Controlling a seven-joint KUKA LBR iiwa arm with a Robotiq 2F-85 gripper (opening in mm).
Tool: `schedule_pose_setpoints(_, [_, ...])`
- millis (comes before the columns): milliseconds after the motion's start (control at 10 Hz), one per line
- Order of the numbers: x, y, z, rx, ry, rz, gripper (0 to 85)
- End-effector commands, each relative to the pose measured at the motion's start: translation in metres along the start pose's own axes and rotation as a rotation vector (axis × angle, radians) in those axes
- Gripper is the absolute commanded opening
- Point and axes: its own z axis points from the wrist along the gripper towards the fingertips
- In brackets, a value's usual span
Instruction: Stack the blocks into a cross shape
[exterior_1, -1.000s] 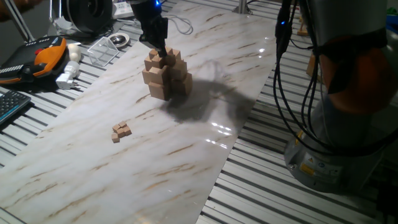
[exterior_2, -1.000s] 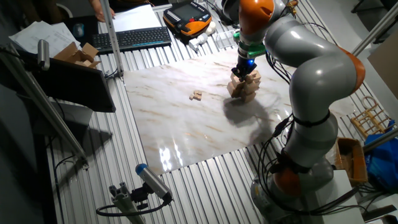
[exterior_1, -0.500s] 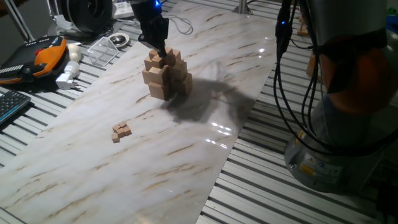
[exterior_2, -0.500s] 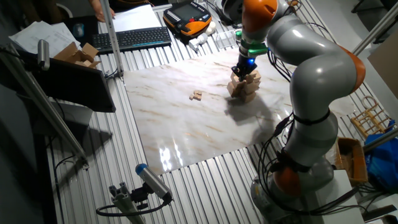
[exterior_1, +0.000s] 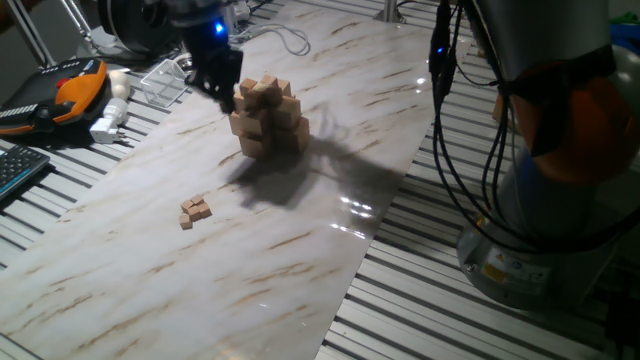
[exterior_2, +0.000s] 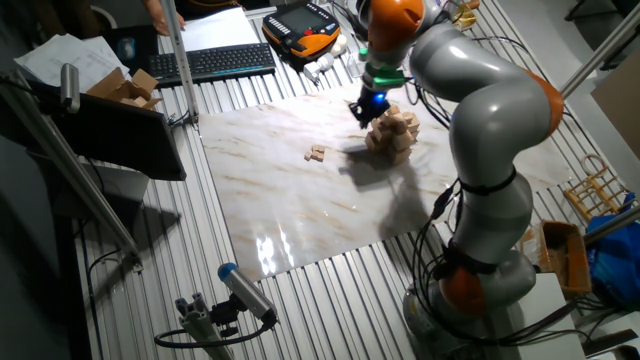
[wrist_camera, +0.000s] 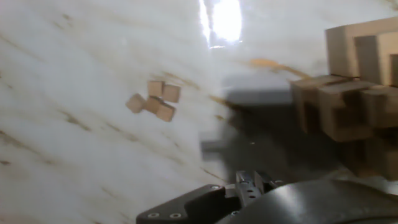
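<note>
Hovering beside tiered tan wooden cube pile, black end effector, fingers closed. Five tiny tan wooden cubes clustered mid marble counter, well apart from pile, bare marble around.

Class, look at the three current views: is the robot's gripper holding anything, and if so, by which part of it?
It holds nothing. The gripper sits beside the cross shape, its fingertips closed and at the bottom of the hand view. The small blocks lie loose on the table.
</note>
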Motion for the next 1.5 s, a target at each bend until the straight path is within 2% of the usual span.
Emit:
schedule_pose_setpoints(0, [0.002,0.026,0.006,0.001,0.002,0.005,17.0])
schedule_pose_setpoints(200, [0.002,0.045,0.016,-0.007,0.016,0.034,17.0])
schedule_pose_setpoints(300, [0.0,0.057,0.021,-0.006,0.017,0.051,0.0])
schedule_pose_setpoints(500, [-0.002,0.078,0.032,-0.008,0.016,0.087,0.0])
schedule_pose_setpoints(600, [-0.003,0.082,0.041,-0.027,0.01,0.096,0.0])
schedule_pose_setpoints(700, [-0.003,0.087,0.05,-0.028,-0.006,0.106,0.0])
schedule_pose_setpoints(800, [-0.005,0.09,0.062,0.01,-0.028,0.101,0.0])
schedule_pose_setpoints(900, [-0.008,0.091,0.069,0.024,-0.04,0.1,0.0])
schedule_pose_setpoints(1000, [-0.011,0.09,0.073,0.026,-0.037,0.094,0.0])
schedule_pose_setpoints(1200, [-0.011,0.09,0.073,0.014,-0.026,0.09,0.0])
schedule_pose_setpoints(1400, [-0.011,0.09,0.073,0.046,-0.024,0.087,0.0])
